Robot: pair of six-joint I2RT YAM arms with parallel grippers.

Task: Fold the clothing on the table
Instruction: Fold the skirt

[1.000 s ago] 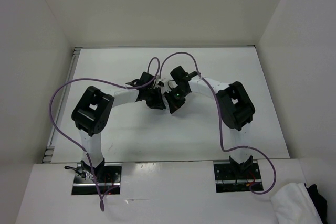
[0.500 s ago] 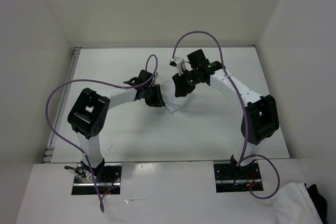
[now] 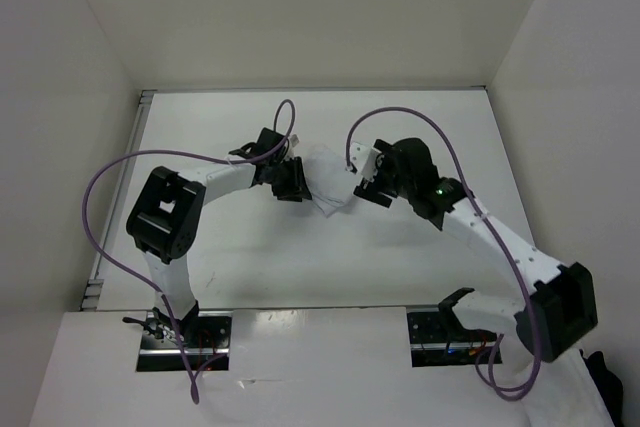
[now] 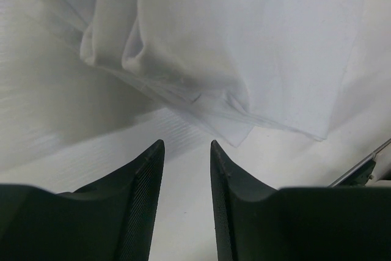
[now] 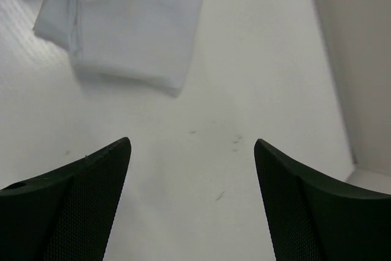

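Observation:
The clothing point(image 3: 331, 185) is a small white garment lying folded in layers on the table point(image 3: 250, 267), between the two grippers. My left gripper point(image 3: 291, 183) sits at its left side. In the left wrist view the clothing point(image 4: 201, 47) fills the upper part, its nearest corner just beyond the left gripper point(image 4: 186, 146), which is open by a narrow gap over bare table. My right gripper point(image 3: 366, 183) is at the garment's right side. In the right wrist view the right gripper point(image 5: 192, 143) stands wide open and empty, with the clothing point(image 5: 131, 25) apart from it at the upper left.
White walls close in the table at the back, left and right. A metal edge strip point(image 3: 120, 197) runs down the left side. A rumpled white cloth bundle point(image 3: 585, 402) lies off the table at the bottom right, behind the right arm's elbow. Purple cables arch over both arms.
The right gripper has let go of the clothing, opened wide and swung out to the right, its elbow dropping toward the near edge. The left gripper has widened a little and shifted slightly back.

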